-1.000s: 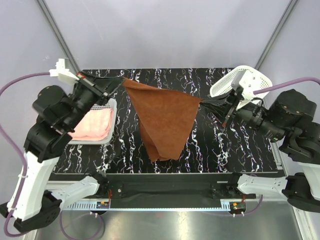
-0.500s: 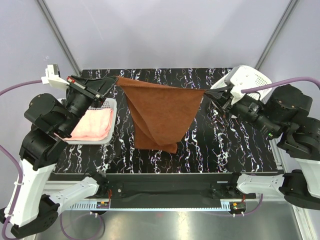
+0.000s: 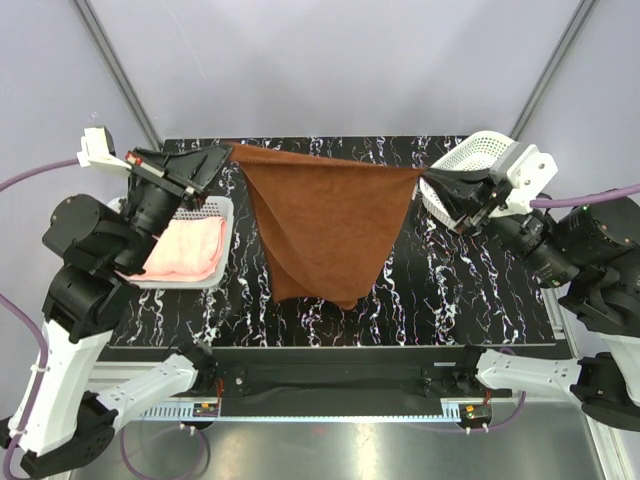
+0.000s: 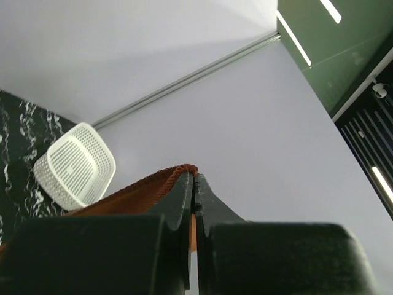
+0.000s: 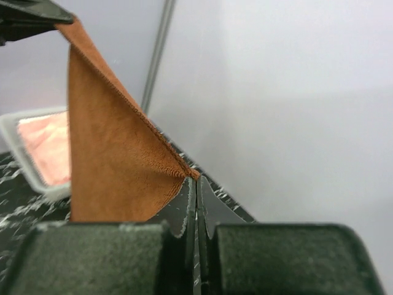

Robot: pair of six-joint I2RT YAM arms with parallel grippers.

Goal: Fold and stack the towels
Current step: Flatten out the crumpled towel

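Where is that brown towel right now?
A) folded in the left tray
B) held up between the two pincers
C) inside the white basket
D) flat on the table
B: the left pincer and the right pincer each pinch a top corner of the brown towel, which hangs between them.

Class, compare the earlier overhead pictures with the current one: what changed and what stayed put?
The left end effector and right end effector drew apart, stretching the rust-brown towel so its top edge is now straight. Both stayed shut on its corners. The pink towel in its basket did not move.
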